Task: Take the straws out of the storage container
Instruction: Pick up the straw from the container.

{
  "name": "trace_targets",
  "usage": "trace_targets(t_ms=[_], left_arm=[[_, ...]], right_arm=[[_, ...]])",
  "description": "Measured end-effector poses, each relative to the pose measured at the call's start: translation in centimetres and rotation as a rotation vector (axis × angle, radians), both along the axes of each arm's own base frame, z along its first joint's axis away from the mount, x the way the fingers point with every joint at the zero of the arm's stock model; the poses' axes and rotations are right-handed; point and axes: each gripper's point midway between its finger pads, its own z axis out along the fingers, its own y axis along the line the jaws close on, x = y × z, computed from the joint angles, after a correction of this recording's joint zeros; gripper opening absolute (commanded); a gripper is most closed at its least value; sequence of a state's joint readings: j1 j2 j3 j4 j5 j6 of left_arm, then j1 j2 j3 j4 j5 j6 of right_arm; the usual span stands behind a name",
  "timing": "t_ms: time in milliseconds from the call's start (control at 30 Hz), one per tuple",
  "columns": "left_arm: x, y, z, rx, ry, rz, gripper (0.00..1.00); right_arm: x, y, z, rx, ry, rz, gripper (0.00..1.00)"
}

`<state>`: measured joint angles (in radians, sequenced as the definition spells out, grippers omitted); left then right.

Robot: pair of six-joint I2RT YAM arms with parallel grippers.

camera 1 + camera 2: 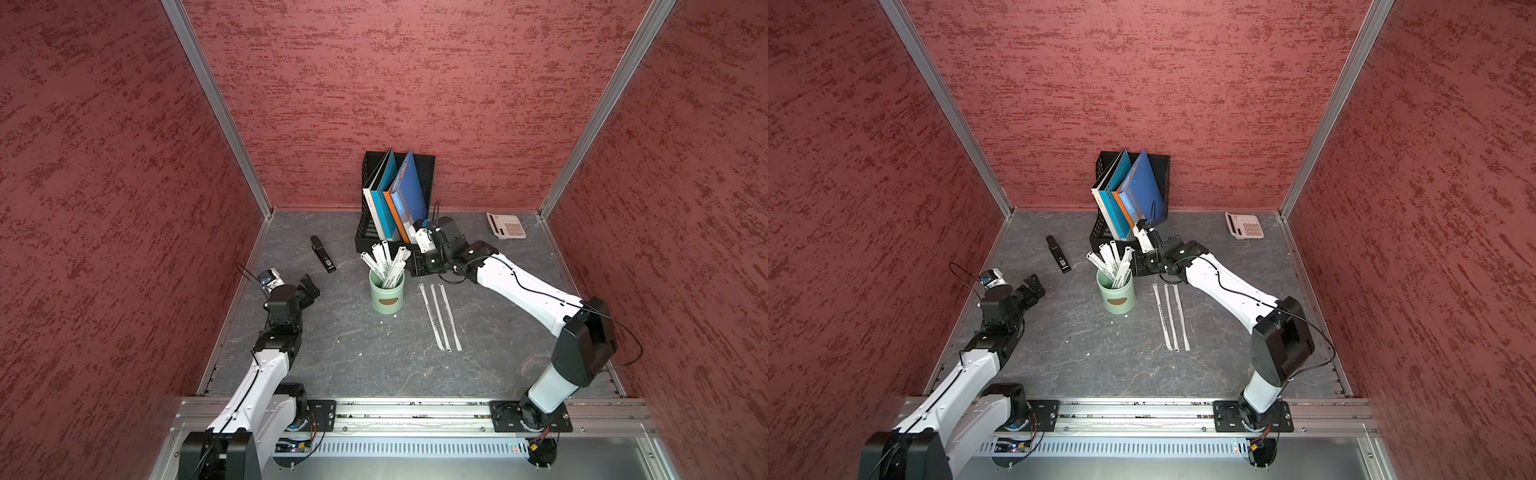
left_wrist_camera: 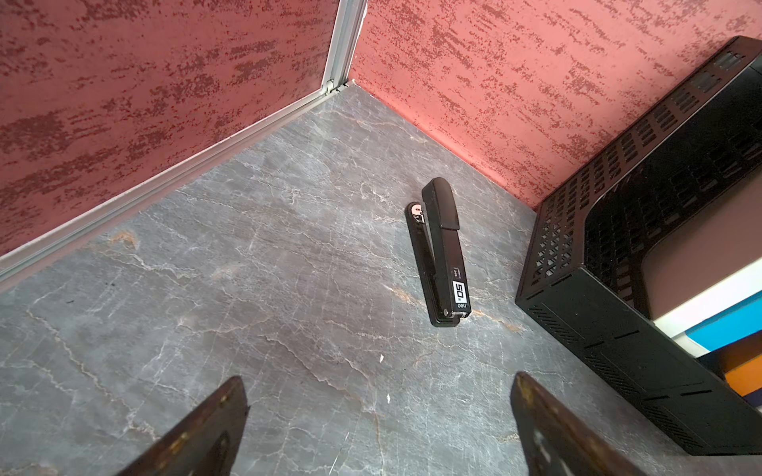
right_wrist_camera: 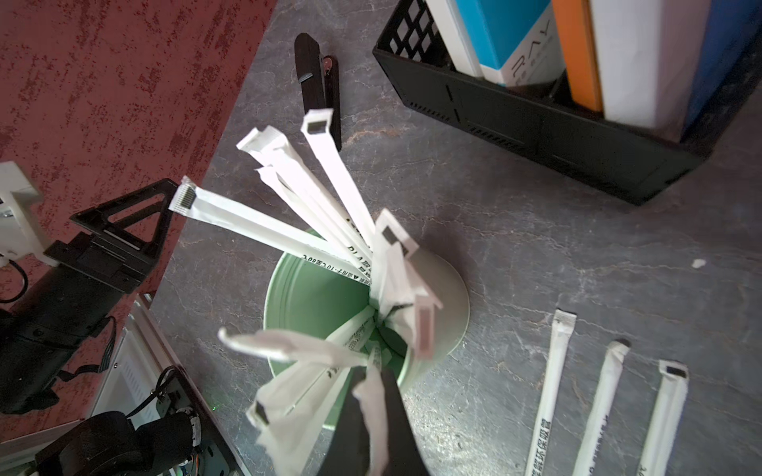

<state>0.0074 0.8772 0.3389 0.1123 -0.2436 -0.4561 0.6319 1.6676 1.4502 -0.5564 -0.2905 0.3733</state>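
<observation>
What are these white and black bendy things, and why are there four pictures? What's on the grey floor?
They are two robot arms with pinching claws called grippers. Two pictures look down from above, side by side like two eyes. The other two come from a camera on each arm's wrist. On the grey table are a green cup of paper-wrapped straws, a black rack of folders, a stapler and a calculator. Three straws lie flat beside the cup. The right gripper is pinched shut on one straw in the cup. The left gripper is open and holds nothing.
</observation>
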Motion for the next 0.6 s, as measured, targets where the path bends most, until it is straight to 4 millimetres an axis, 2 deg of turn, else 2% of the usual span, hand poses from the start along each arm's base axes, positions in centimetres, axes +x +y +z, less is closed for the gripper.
trace_targets(t_ms=[400,600], left_arm=[[0.0,0.0,0.0,-0.001,0.0,-0.001,0.99],[0.0,0.0,0.0,-0.001,0.0,0.0,0.99]], right_arm=[[-0.3,-0.1,1.9,-0.005,-0.014,0.02,0.08],[-0.5,-0.2,1.8,-0.018,-0.011,0.029,0.04]])
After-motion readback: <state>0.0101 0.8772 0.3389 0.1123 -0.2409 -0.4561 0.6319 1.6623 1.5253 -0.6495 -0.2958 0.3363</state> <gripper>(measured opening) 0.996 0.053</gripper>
